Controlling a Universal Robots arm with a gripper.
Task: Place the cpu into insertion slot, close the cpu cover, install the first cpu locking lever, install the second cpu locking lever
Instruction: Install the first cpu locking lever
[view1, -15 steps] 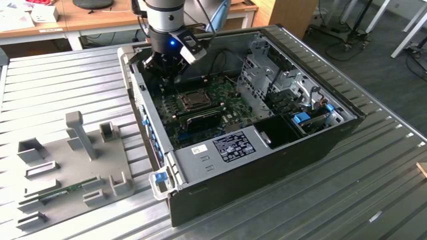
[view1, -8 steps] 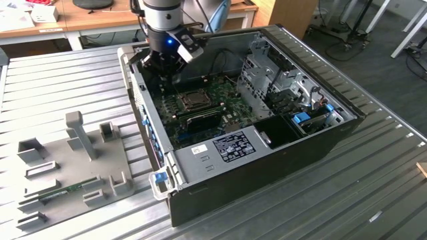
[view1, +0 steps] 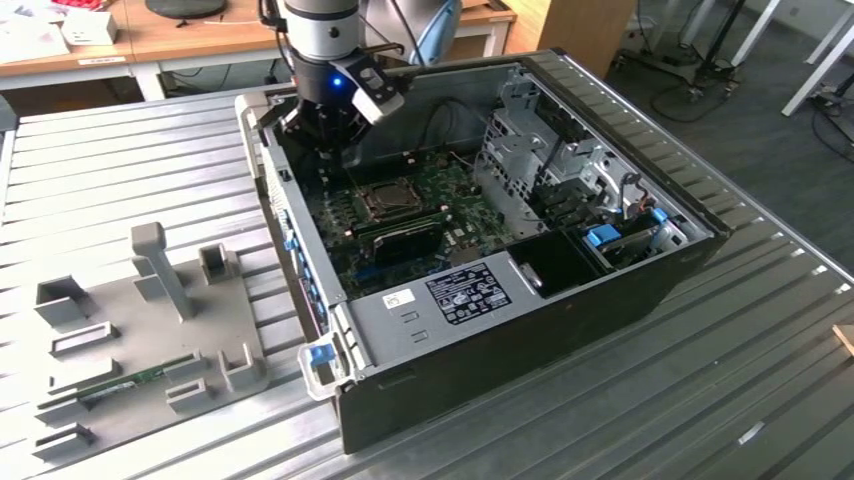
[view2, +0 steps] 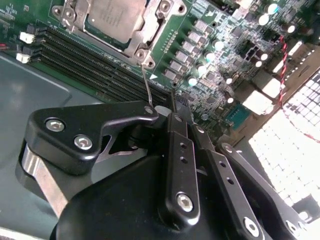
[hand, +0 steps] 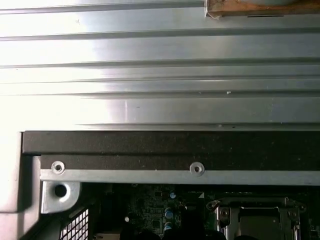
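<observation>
Ribbed metal table (view1: 120, 170) carries the open case (view1: 534, 330): cpu (view2: 114, 15) lies in insertion slot (view2: 67, 14) under closed cpu cover (view2: 145, 37), while the gripper (view2: 162, 111), closed and holding nothing, touches the raised locking lever (view2: 145, 82), which probably needs pressing under its hook.

In pc case (view1: 514, 345): cpu (view2: 112, 17) in insertion slot (view2: 141, 50) on mobo (view2: 210, 55).

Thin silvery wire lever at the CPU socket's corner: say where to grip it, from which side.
Probably pinch the thin wire lever near its free end, far from the silvery socket frame, coming over the long black memory slots: it seems to rise clear of the board there.
</observation>
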